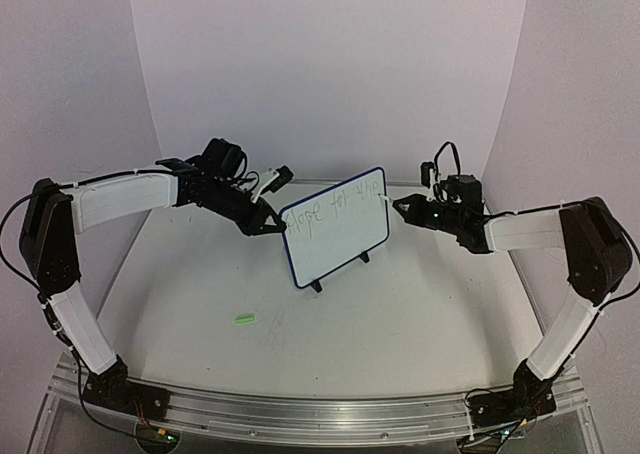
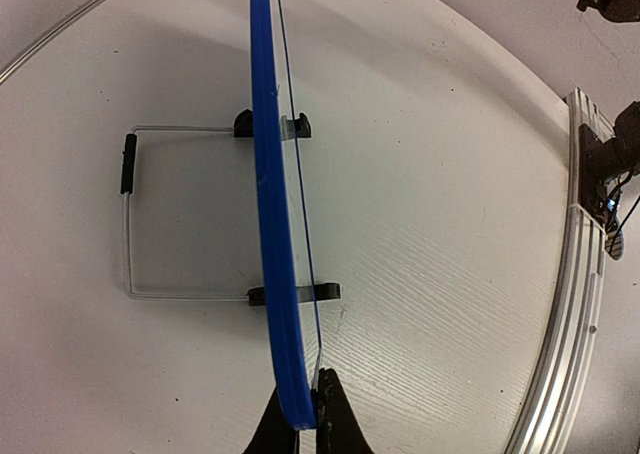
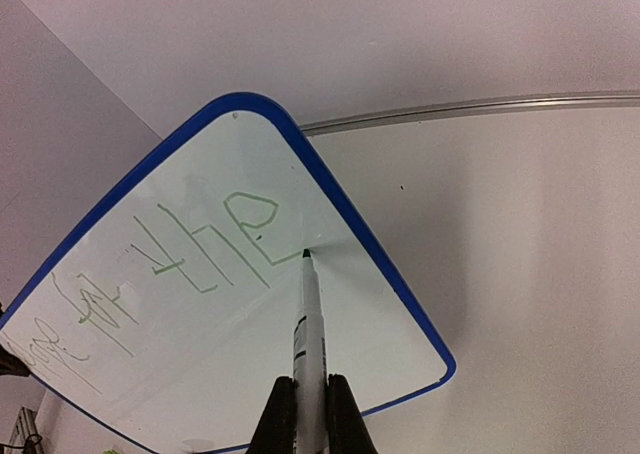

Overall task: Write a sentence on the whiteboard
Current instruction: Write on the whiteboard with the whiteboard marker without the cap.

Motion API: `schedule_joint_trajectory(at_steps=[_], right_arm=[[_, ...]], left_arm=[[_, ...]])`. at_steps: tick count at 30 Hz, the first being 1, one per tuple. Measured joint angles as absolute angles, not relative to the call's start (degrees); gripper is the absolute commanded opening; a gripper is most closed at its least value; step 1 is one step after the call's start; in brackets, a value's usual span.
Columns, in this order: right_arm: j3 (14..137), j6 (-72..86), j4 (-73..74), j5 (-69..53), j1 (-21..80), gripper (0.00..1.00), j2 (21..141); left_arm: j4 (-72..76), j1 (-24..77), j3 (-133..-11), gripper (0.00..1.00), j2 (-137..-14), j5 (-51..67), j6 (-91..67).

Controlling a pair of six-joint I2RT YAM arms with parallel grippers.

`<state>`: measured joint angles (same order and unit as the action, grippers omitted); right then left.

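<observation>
Top external view: the table carries the whiteboard at its centre, propped on a wire stand. The left gripper is clamped on the board's 9 o'clock edge. The right gripper pinches a marker, its tip on the face just inside the 3 o'clock rim. A small green piece lies at 7 o'clock.

Risk, as judged: little bare board lies beyond the tip, so the stroke may ride onto the rim. Pen pressure may shove the light stand backward.

The board's long axis runs 8 to 2 o'clock, and its written face points toward 5 o'clock, tilted back.
</observation>
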<state>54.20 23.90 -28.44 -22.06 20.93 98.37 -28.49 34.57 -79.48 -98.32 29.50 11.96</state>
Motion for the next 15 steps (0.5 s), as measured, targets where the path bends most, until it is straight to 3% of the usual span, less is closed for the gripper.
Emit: schedule_joint_trajectory(at_steps=[7,15], right_arm=[[51.49,24.50,-28.04,-21.96,20.93,0.00,94.80],[46.09,23.88,-21.91,-22.20,20.93,0.00,79.93]], left_arm=[[-28.51,34.57,-79.48,0.00,-98.32,29.41,11.94],[-28.52,34.57,-79.48,0.00,-98.33,29.43,11.92]])
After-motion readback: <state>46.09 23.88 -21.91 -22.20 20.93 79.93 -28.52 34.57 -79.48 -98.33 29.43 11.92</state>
